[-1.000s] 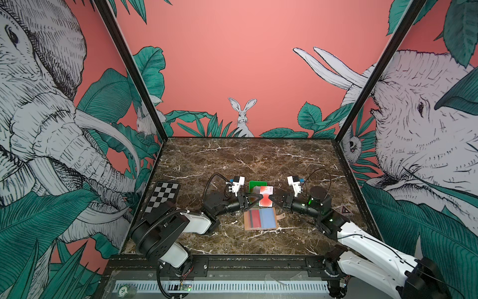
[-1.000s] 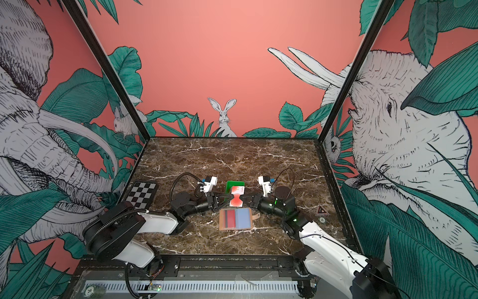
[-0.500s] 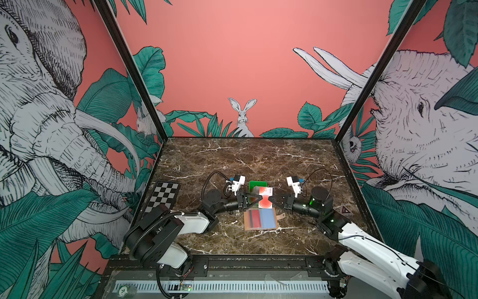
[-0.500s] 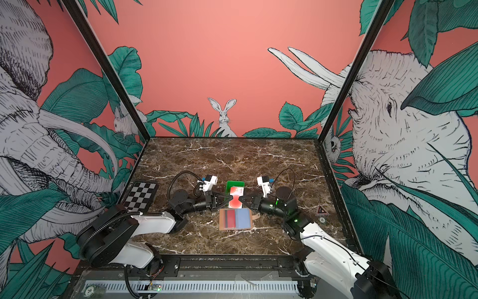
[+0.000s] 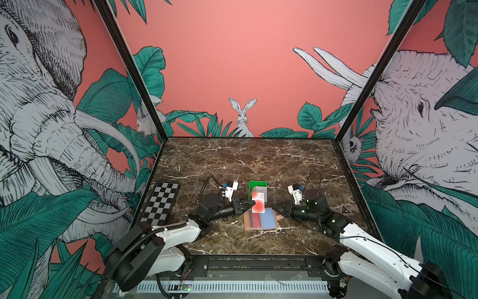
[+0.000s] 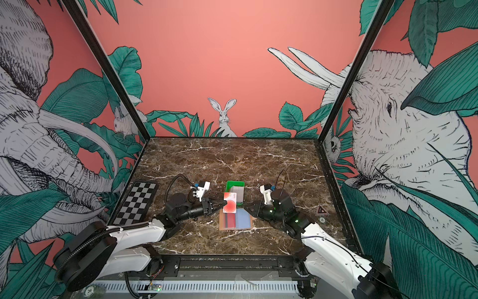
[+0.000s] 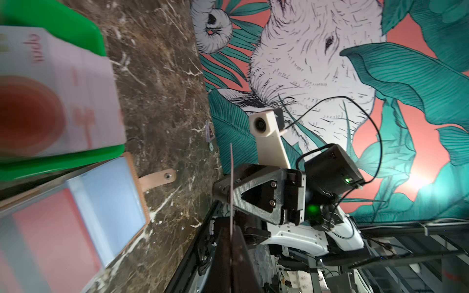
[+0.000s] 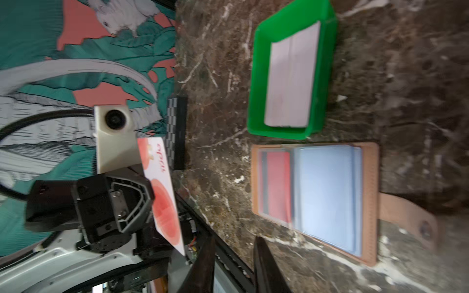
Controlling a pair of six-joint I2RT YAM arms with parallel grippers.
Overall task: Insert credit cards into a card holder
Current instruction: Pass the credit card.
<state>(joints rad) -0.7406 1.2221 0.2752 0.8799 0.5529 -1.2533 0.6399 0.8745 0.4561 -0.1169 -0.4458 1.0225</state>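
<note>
Card holder [image 8: 369, 197] lies open and flat on the counter [image 5: 232, 160], with a red card and light blue ones already showing in its pockets. In both top views its strap points to 3 o'clock, and a green tray [image 5: 257, 183] of spare cards sits just beyond it at 12 o'clock.

The left tool [image 5: 247, 204] reaches in from 9 o'clock. It is closed on the 9 o'clock edge of a white card [image 5: 258, 204] with a red circle. That card is held off the counter, face to the camera, its long axis running 12 to 6. It hangs over the holder's 12 o'clock edge, so the pockets lie at about 6 o'clock from it and lower.

The right tool [image 5: 276, 209] sits at 3 o'clock of the holder, near the strap, its jaws a little apart with nothing between them.

The left arm looks the nearer for the insertion. It would likely need to tip the card flatter and line it up with a pocket mouth, though I cannot tell which way those mouths face.
</note>
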